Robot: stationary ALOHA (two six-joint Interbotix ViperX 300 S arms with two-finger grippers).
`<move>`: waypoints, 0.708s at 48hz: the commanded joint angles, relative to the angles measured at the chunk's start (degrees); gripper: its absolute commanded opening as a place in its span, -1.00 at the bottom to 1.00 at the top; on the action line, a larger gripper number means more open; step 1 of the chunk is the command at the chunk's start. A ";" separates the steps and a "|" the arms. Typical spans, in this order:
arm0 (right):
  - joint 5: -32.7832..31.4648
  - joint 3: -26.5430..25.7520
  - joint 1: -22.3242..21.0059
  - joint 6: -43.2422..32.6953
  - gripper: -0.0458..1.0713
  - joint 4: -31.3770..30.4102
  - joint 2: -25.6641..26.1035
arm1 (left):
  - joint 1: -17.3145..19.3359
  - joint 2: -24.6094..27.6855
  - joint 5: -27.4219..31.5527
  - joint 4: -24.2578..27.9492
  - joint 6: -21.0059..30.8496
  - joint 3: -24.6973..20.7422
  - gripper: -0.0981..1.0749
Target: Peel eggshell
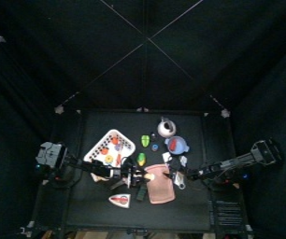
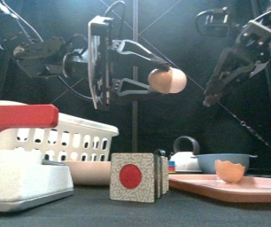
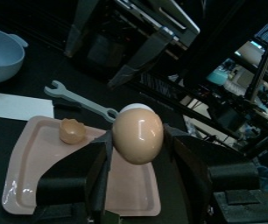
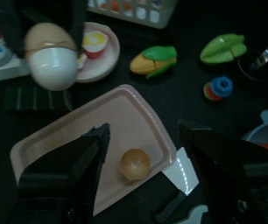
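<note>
- Your left gripper (image 3: 137, 162) was clamped on the egg (image 3: 137, 133), held in the air above the pink tray (image 3: 31, 166).
- Your right gripper (image 4: 143, 144) hung wide apart over a shell piece (image 4: 134, 163) on that tray.

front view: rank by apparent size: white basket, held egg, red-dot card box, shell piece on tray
1. white basket
2. red-dot card box
3. egg held in the left gripper
4. shell piece on the pink tray

Egg and shell piece look close in size and sit at different depths, so their order is unsure.
</note>
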State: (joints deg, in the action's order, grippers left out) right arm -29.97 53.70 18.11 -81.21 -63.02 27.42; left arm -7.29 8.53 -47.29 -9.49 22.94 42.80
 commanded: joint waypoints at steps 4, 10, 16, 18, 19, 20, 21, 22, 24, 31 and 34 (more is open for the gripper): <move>3.60 -0.62 1.85 0.00 0.77 -3.69 0.97 | 0.09 -1.67 -0.44 0.18 -0.09 -1.14 0.26; 8.00 -1.49 1.93 -0.09 0.77 -7.38 -2.02 | 0.00 -1.58 -0.44 0.18 -0.09 -1.32 0.24; 7.47 -3.52 1.58 0.00 0.76 -9.58 -5.45 | 0.00 -1.41 -0.44 0.18 -0.09 -1.49 0.19; 6.59 -4.31 1.58 0.00 0.76 -10.02 -6.24 | 0.00 -1.32 -0.44 0.18 -0.09 -1.49 0.16; 6.24 -4.66 1.58 0.09 0.76 -10.20 -6.68 | 0.00 -1.32 -0.44 0.18 -0.09 -1.49 0.15; 5.80 -4.92 1.58 0.09 0.76 -10.37 -6.94 | -0.09 -1.32 -0.44 0.18 -0.09 -1.49 0.14; 5.45 -5.19 1.58 0.09 0.76 -10.55 -7.29 | -0.18 -1.32 -0.44 0.09 -0.09 -1.49 0.14; 5.36 -5.45 1.58 0.09 0.76 -10.72 -7.56 | -0.18 -1.32 -0.44 0.09 -0.09 -1.49 0.13; 4.92 -5.89 1.58 0.09 0.76 -11.25 -8.17 | -0.26 -1.23 -0.44 0.09 0.00 -1.49 0.13; 4.48 -7.12 1.58 0.00 0.76 -11.87 -9.76 | -0.35 -1.23 -0.44 0.09 0.00 -1.76 0.13; 4.48 -7.47 1.49 0.00 0.76 -11.95 -10.20 | -0.35 -1.05 -0.44 0.09 0.00 -1.93 0.13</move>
State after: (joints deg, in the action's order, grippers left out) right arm -25.31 47.81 19.69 -81.12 -74.62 17.05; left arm -7.56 8.53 -47.29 -9.49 23.03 42.36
